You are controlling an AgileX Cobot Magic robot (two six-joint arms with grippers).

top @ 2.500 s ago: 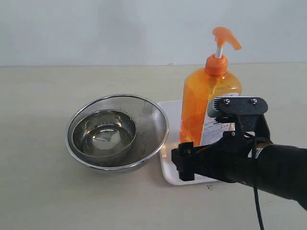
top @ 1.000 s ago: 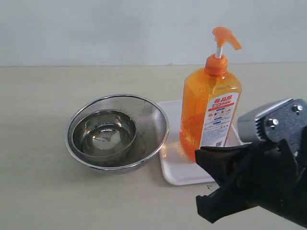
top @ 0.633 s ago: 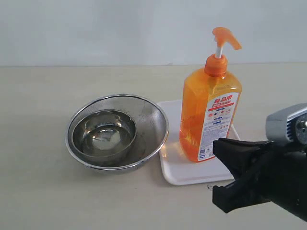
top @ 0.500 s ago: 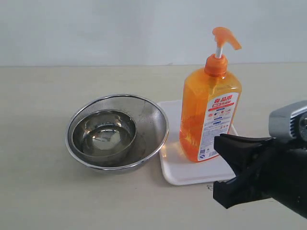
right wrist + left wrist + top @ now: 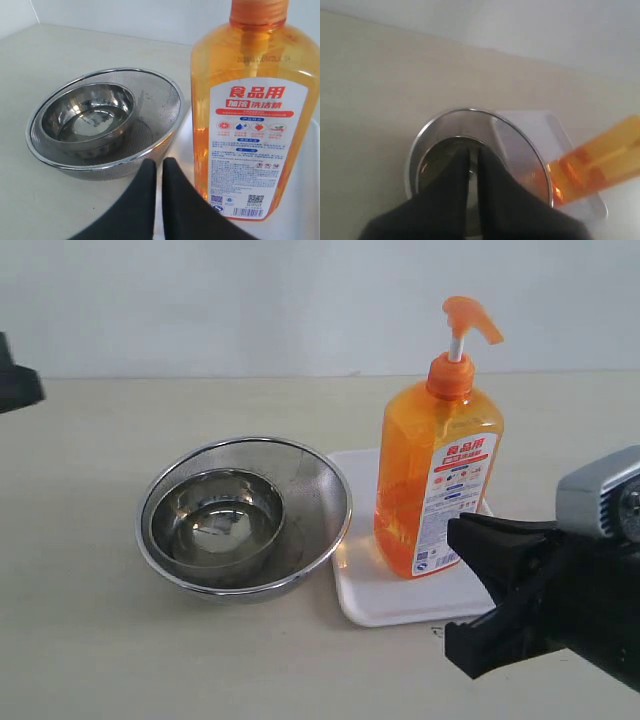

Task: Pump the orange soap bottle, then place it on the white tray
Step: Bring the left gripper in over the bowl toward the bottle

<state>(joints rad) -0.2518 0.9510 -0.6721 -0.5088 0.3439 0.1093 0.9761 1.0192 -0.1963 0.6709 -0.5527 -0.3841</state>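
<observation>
**Bottle on tray; both sets of fingers closed, nothing held**

1. The right fingers [image 5: 151,175] stand together with only a thin slit between them. They hold nothing. Their tips point at the strip of tray between strainer and bottle, near the bottle's base but clear of it. In the exterior view the right arm [image 5: 560,605] sits low at the right, in front of the tray.

2. The left fingers [image 5: 461,167] are likewise pressed nearly together and empty. Their wrist view looks past the tips into the strainer, and they touch nothing.

3. The orange soap bottle [image 5: 437,475] stands upright on the white tray [image 5: 362,602], towards its right half. Its pump head [image 5: 470,318] is raised on the white stem. The white-and-red label [image 5: 250,145] faces the right wrist camera.

4. A steel mesh strainer [image 5: 322,490] rests on the table [image 5: 90,640] just left of the tray. Its rim is at the tray's edge, but contact cannot be confirmed. A smaller steel bowl [image 5: 215,530] sits inside the strainer.
</observation>
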